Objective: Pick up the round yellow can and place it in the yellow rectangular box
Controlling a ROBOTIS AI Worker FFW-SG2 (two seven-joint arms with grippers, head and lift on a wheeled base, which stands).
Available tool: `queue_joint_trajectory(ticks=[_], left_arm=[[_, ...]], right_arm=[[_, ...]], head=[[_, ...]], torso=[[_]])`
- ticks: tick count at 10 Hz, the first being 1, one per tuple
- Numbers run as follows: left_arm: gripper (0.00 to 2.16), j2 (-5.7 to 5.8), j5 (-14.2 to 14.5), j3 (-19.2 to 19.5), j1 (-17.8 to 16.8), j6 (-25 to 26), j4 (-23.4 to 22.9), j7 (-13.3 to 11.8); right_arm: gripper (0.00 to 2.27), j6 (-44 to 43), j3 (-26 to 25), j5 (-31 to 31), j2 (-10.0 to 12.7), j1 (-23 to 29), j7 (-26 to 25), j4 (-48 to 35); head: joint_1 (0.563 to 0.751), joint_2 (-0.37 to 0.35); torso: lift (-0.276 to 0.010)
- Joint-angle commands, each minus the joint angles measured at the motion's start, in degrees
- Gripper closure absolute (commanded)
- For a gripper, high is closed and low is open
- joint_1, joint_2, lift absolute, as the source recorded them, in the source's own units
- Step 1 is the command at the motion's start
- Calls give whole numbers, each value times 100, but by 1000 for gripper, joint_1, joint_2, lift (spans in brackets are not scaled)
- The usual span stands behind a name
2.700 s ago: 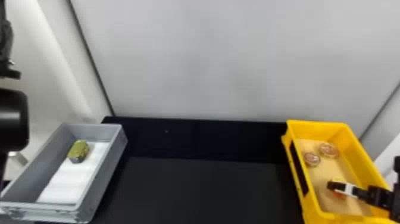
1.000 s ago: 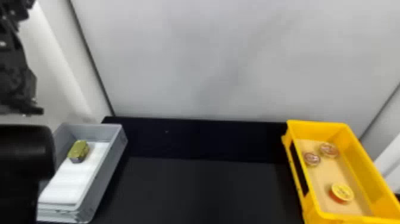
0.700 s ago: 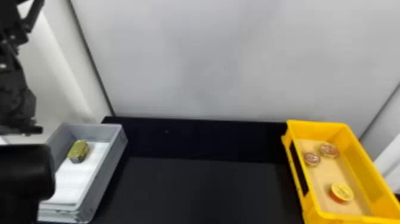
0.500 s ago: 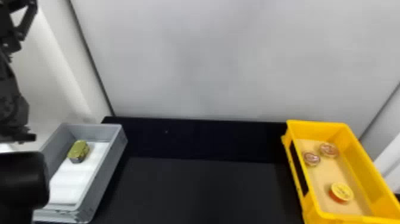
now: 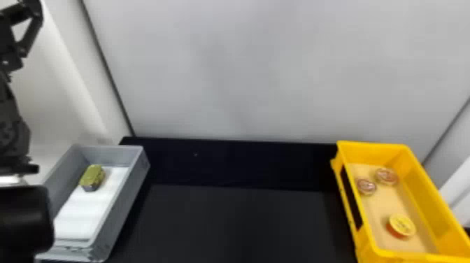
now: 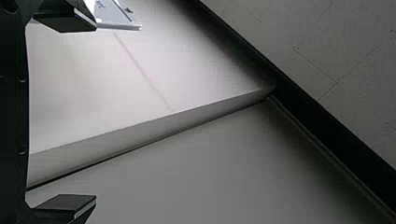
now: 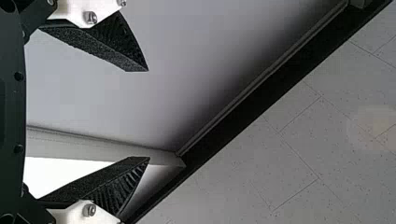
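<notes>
The job looks done: the round yellow can (image 5: 401,226) sits flat inside the yellow rectangular box (image 5: 383,145), towards the box's 6 o'clock end and apart from two reddish round cans (image 5: 386,176) (image 5: 366,186) lying at about 11 o'clock from it. The box stands at 4 o'clock in the head view, on the black surface (image 5: 237,224). As far as can be judged, no placing is left, only keeping both arms out of the way.

The right hand (image 7: 148,115) is wide open in its wrist view, fingers well apart, empty and touching nothing. The left hand (image 6: 96,113) is likewise spread and empty; its arm (image 5: 12,136) stands at 9 o'clock in the head view, near the grey crate (image 5: 140,154) at 8 o'clock, where an olive-yellow tin (image 5: 92,176) lies.
</notes>
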Motion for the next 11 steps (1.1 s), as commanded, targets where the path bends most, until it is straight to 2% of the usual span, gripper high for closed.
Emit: queue_joint_trajectory(ticks=[1,11], left_arm=[[-2,2,1,-56,-33,-36,82,1],[-2,-7,1,-56,-60,-10,12,-8]], right_arm=[[127,13,-3,-5,25,46,-45,9],[128,5,85,22,131,222,-344,9]], head=[[663,54],[663,54]], torso=[[-10],[-10]])
